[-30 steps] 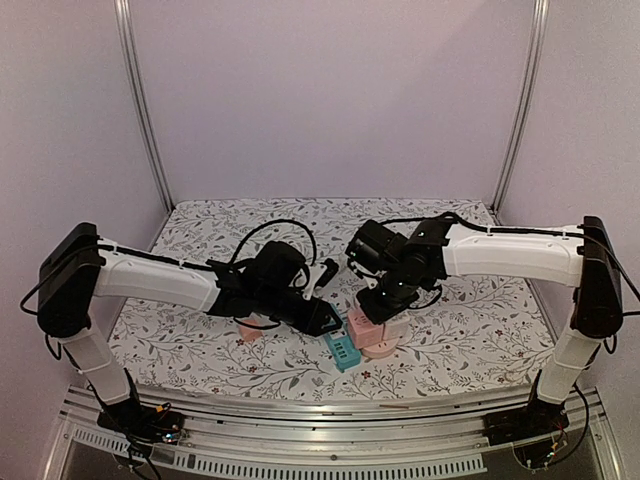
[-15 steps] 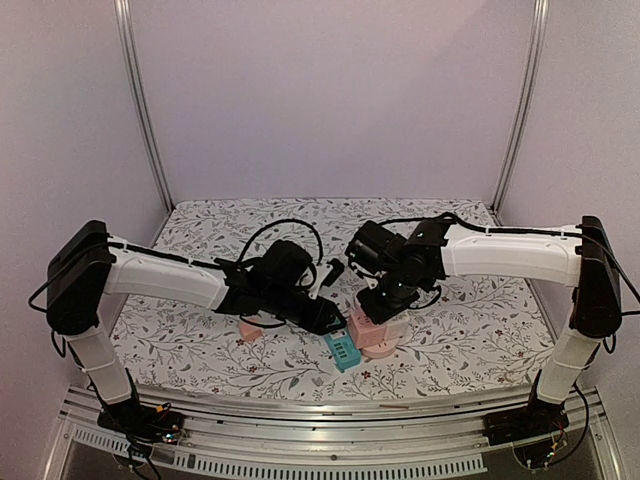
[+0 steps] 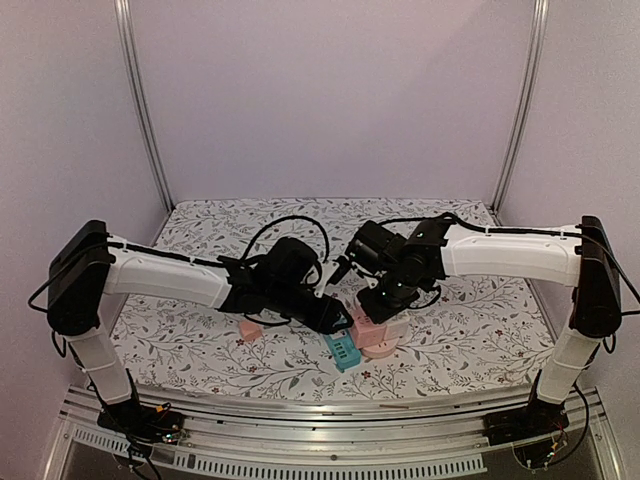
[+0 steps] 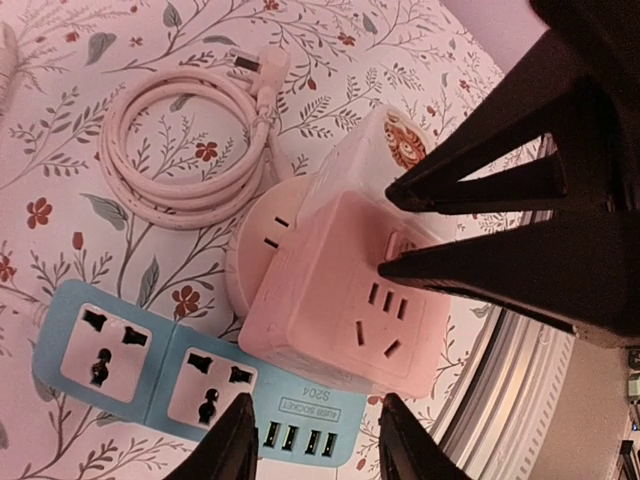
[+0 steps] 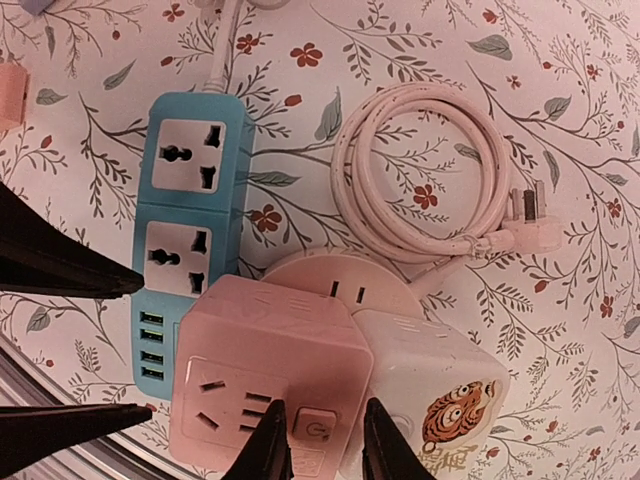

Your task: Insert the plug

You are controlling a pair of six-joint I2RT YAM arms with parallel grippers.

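Looking at the wrist cams, the right gripper is open and empty above the pink cube socket, sitting mid-way along the tabletop's near edge. The left gripper hangs just beside it, fingers apart and holding nothing. The plug lies loose with its coiled cable, right next to the cube.

Blue pwr strip: "S204"; small line beside it prob. "USB SOCKET".

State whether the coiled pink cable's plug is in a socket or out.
Out: the plug lies loose beside its coil, its prongs bare, apart from every socket.
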